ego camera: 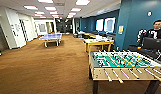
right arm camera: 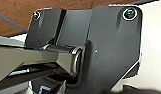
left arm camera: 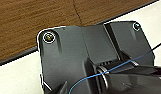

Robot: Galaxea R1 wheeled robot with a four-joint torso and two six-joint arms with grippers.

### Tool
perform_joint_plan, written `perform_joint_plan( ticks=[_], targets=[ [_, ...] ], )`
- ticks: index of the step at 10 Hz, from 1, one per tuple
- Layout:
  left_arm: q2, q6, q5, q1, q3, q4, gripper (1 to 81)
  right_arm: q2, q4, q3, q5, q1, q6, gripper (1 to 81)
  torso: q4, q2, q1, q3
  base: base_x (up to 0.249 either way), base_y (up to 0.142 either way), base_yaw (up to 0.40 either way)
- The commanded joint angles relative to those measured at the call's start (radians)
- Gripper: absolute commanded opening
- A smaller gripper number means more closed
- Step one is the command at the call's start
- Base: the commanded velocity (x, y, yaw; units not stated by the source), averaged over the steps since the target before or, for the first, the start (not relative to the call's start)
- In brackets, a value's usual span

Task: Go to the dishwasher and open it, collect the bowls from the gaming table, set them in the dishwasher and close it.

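Gaming table (ego camera: 99, 42) far off past foosball table (ego camera: 123, 65) in head view, wrist views leave pincer states untellable

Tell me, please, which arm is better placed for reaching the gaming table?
Probably the right: the gaming table stands ahead to the robot's right, beyond the foosball table, though both arms are far off.

Matt brown carpet (ego camera: 46, 65), pale-wood foosball table (ego camera: 121, 73)
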Motion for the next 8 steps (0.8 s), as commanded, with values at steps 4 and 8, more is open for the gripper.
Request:
perform_joint_plan(
  ticks=[4, 8],
  targets=[
    [-0.004, 0.005, 0.046, -0.05, 0.0, -0.003, 81.1, -0.012, -0.008, 0.003, -0.057, 0.045, -0.006, 81.1, 0.0, -0.001, -0.002, 0.0, 0.124, 0.0, 0.0],
    [-0.004, 0.007, 0.046, -0.05, 0.0, -0.003, 81.1, -0.012, -0.008, 0.002, -0.057, 0.045, -0.006, 81.1, 0.0, 0.0, -0.002, 0.0, 0.124, 0.0, 0.0]
  ],
)
